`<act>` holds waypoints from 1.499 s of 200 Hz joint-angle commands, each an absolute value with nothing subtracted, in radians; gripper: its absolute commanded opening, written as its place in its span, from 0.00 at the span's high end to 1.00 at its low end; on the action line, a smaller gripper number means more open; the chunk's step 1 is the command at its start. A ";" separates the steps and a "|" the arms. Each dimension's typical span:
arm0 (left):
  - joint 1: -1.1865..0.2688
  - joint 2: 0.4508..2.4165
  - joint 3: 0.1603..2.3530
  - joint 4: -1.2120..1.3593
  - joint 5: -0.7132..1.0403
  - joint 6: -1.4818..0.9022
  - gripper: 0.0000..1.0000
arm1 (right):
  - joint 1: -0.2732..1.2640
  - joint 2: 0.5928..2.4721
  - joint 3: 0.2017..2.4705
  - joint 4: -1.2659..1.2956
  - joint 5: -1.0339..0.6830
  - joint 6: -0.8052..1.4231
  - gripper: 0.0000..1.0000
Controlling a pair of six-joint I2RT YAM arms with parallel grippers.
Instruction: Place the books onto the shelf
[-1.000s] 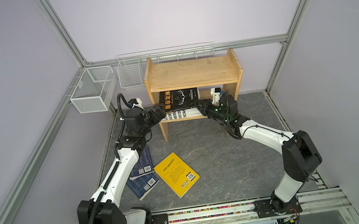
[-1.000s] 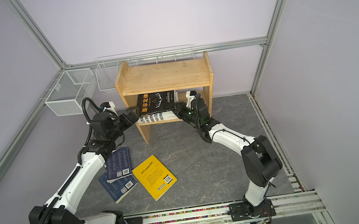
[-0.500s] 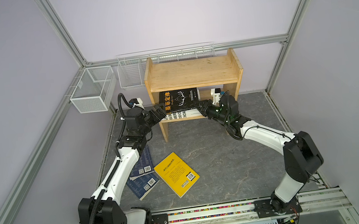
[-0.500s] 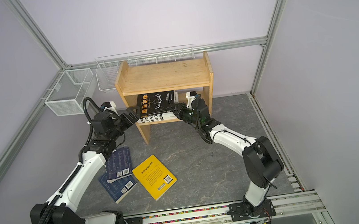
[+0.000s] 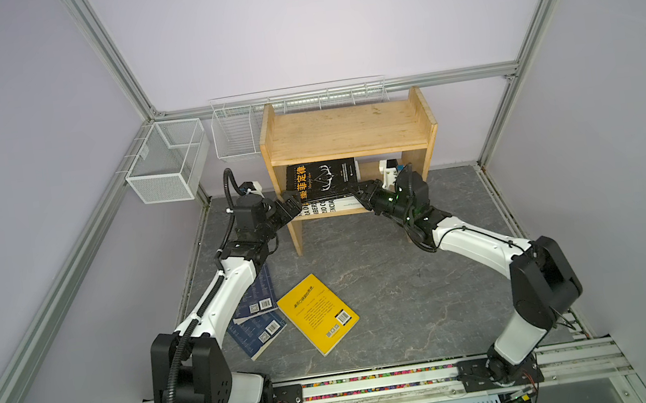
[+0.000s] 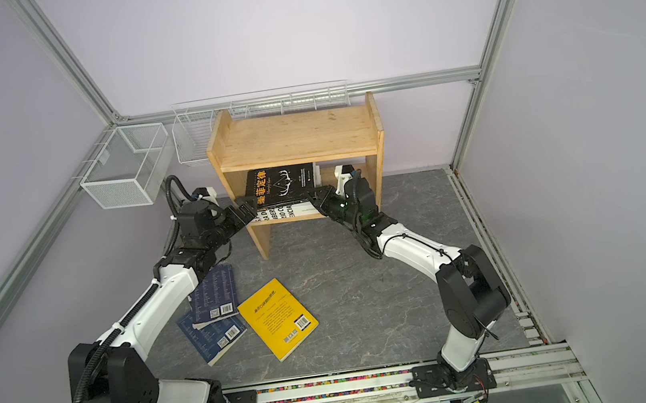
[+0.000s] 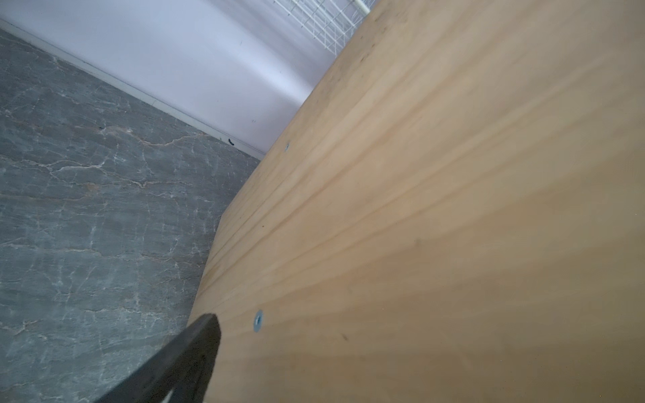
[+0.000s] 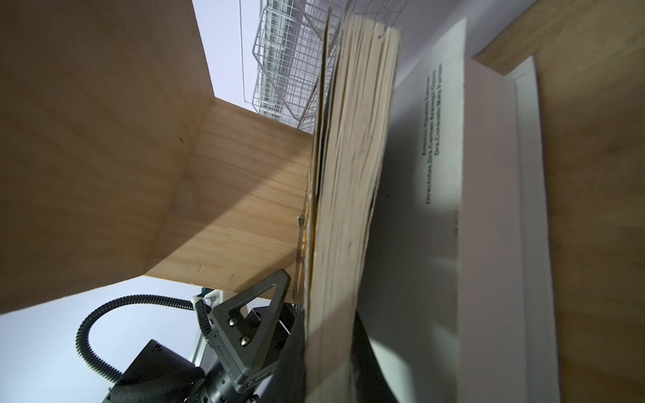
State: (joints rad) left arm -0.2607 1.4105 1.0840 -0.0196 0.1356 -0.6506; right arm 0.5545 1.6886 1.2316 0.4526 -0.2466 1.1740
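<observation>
Two risks: a slip of the black book (image 5: 320, 179), and a knock against the shelf (image 5: 346, 128).
Slip, cause: the black book is pinched only at its 3 o'clock edge and is leant, tilted, on the white book (image 5: 330, 209); if it is released early, it could be slid forward off the lower tier.
Knock, cause: the left gripper (image 5: 293, 208) is set just beside the shelf's 9 o'clock side panel; the shelf could be shoved, or a finger jammed against the wood.
Right gripper (image 5: 360, 191): jaws closed, apparently on the black book, though the contact itself is crowded out in the wrist view by page edges.
Left gripper, state: jaws spread wide, nothing held.
Books counted: five seen, namely one black, one white, one yellow book (image 5: 318, 314) and two navy books (image 6: 215, 293); another may be hidden beneath them.
Books placed: black and white on the lower tier at 12 o'clock; yellow and navy flat on the tabletop (image 5: 386, 287) toward 7 o'clock.
Shelf counted: one, of two tiers.
Wire baskets (image 5: 168, 163) counted: two at 10 to 11 o'clock.
</observation>
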 commanded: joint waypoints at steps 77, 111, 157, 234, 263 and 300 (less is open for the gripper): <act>-0.255 1.430 1.025 -0.037 0.061 -0.677 0.01 | 0.588 1.658 1.333 0.160 -0.153 0.963 0.81; -0.255 1.431 1.027 -0.035 0.061 -0.682 0.01 | 0.594 1.648 1.397 0.017 -0.053 0.859 0.62; -0.256 1.426 1.028 -0.019 0.078 -0.706 0.01 | 0.602 1.667 1.508 -0.112 0.064 0.674 0.48; -0.255 1.379 1.022 0.008 0.114 -0.712 0.01 | 0.607 1.686 1.505 -0.065 0.041 0.609 0.57; -0.255 1.337 1.023 0.028 0.138 -0.687 0.01 | 0.613 1.695 1.519 -0.059 0.031 0.598 0.65; -0.254 1.297 1.030 0.022 0.157 -0.666 0.00 | 0.619 1.719 1.553 -0.087 0.029 0.597 0.68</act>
State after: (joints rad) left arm -0.2607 1.3354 1.0298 0.0170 0.1360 -0.6952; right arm 0.6067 1.6913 1.5101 -0.0902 0.0444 0.6197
